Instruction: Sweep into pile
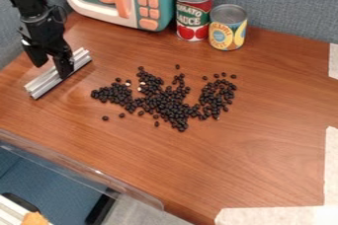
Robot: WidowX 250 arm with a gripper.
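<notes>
Claw (53, 67) parted, empty, at silver bar (43, 83); black beans (168, 104) loosely scattered nearby

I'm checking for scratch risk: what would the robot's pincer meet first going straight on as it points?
Pointing down, the pincer would likely meet the metal bar first, then the wooden tabletop; any gap between is unclear.

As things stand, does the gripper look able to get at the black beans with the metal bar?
Probably yes: the gripper is at the metal bar, left of the black beans in view, nothing stands between, and the cans stand behind them.
</notes>
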